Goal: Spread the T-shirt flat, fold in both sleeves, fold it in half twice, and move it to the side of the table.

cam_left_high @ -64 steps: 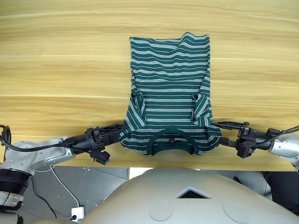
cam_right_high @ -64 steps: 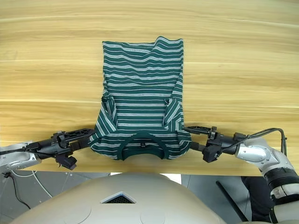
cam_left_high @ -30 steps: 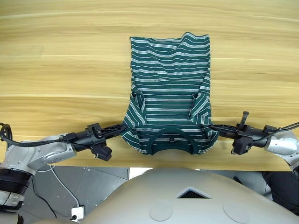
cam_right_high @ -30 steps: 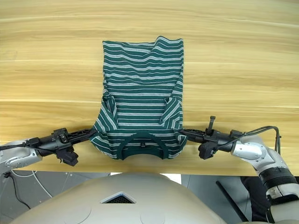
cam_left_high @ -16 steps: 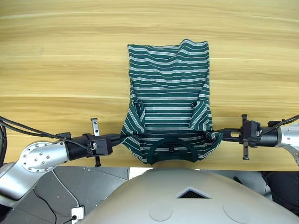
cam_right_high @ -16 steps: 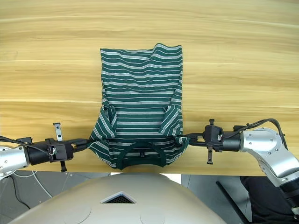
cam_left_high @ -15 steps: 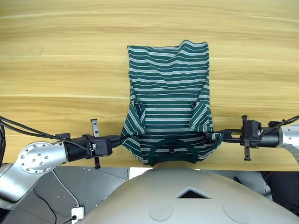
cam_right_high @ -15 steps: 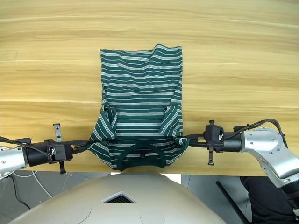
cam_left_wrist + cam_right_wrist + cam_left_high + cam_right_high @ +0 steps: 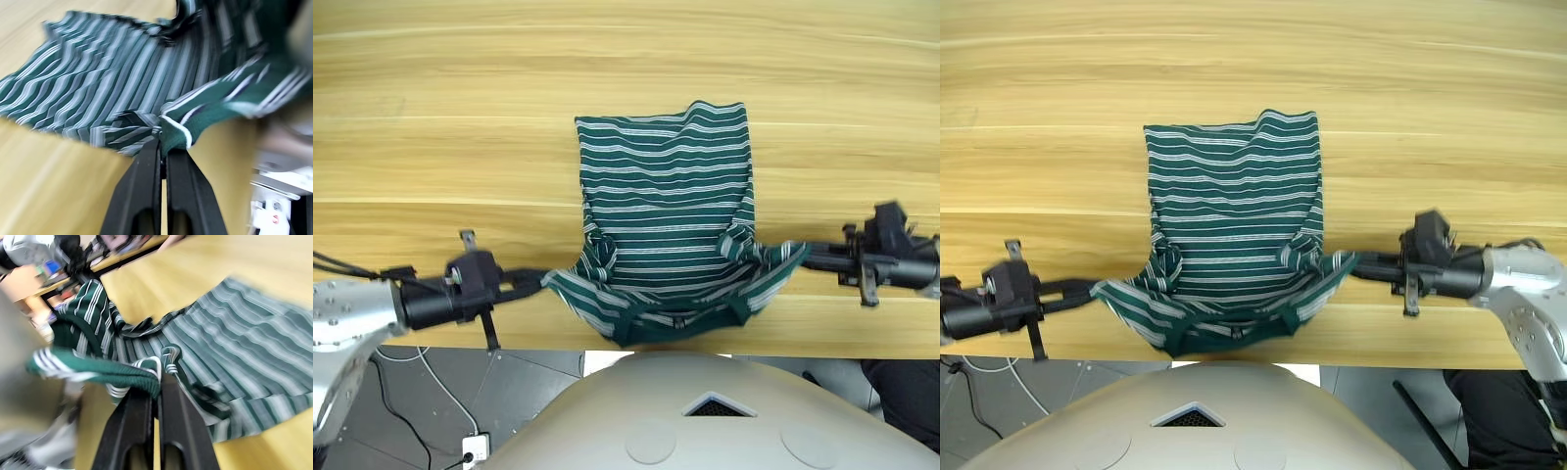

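Dark green, white-striped fabric T-shirt (image 9: 666, 186) lies mid light wooden table (image 9: 440, 108), sleeves folded in, hem end flat on the far side. Collar end is stretched wide at the near table edge. Left gripper (image 9: 546, 280) is clamped on the left shoulder corner. Right gripper (image 9: 803, 257) is clamped on the right shoulder corner.

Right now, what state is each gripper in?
Left gripper: shut, holding the green white-striped T-shirt by one collar-end corner.
Right gripper: shut, holding the T-shirt's other collar-end corner.
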